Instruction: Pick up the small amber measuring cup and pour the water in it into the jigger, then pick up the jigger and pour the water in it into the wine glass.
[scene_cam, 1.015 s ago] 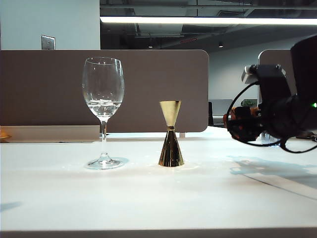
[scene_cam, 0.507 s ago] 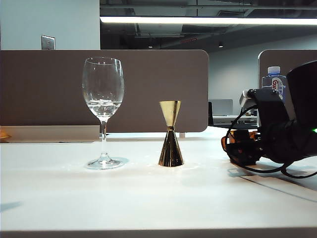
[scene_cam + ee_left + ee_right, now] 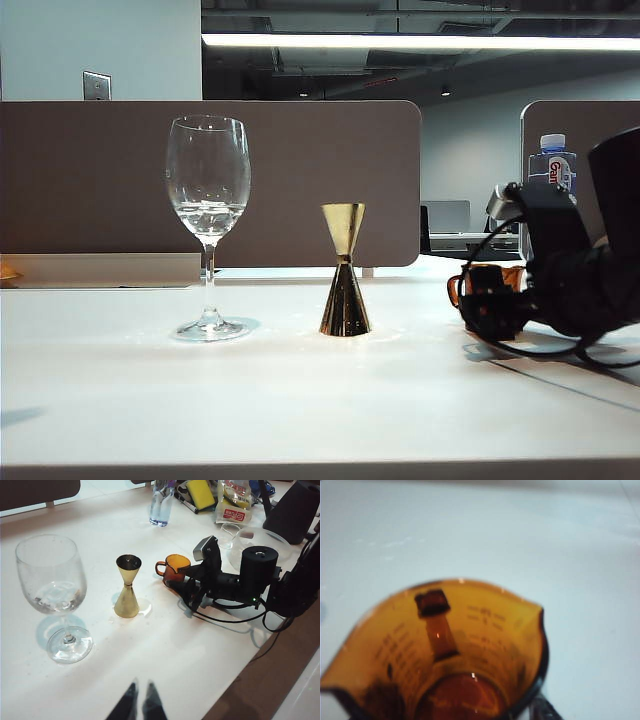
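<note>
wine glass (image 3: 208, 225): water | jigger (image 3: 345, 270): upright | amber cup (image 3: 174, 568): at right gripper (image 3: 181, 580), grip unclear | left gripper (image 3: 140, 703): closed, empty

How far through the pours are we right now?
Looks nearly done: the wine glass holds water, and the jigger stands upright beside it. In hand: the right gripper is at the amber cup, which rests on the table; whether it still grips is unclear. The left gripper idles, shut. Left: withdrawing.
</note>
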Robot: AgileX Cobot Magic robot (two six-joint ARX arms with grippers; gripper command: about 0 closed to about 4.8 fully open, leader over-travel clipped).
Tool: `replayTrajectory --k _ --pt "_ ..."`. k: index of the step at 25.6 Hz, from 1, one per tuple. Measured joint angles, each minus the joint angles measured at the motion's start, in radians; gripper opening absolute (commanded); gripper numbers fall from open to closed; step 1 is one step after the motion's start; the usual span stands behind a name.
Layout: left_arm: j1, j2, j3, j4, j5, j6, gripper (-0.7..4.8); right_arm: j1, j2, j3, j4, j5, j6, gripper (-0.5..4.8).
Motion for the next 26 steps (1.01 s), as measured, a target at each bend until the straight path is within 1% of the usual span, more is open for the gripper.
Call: replayTrajectory --k 3,4,5,11,14,19,20,22,25,26 --pt "0.0 0.0 0.0 0.0 0.0 0.0 0.26 0.0 0.0 -0.007 0.0 0.0 0.0 4.29" --pt "0.0 0.0 0.0 0.0 0.0 0.0 0.26 0.0 0.0 -0.01 0.0 0.0 0.0 4.74" --pt "0.0 0.0 0.0 0.0 0.0 0.0 0.26 0.0 -0.008 -0.02 -0.002 0.003 0.0 4.79" --pt "0.0 0.0 0.0 0.0 0.0 0.0 0.26 0.0 -0.113 -0.07 -0.018 0.039 0.001 4.79" --pt "0.0 0.001 0.0 0.0 0.0 0.0 0.26 0.012 -0.205 -0.117 -0.041 0.051 0.018 4.79" --pt "0.0 0.002 0.0 0.0 0.0 0.0 0.26 0.081 -0.339 -0.183 -0.083 0.065 0.023 4.79" --pt "0.0 0.001 0.0 0.0 0.0 0.0 0.26 0.119 -0.379 -0.191 -0.089 0.07 0.023 4.79" --pt "0.0 0.002 0.0 0.0 0.0 0.0 0.26 0.166 -0.392 -0.172 -0.085 0.069 0.023 4.79" --pt "0.0 0.002 0.0 0.0 0.0 0.0 0.26 0.193 -0.369 -0.122 -0.1 0.068 0.023 4.79" --pt "0.0 0.002 0.0 0.0 -0.001 0.0 0.26 0.208 -0.341 -0.081 -0.107 0.066 0.024 4.79"
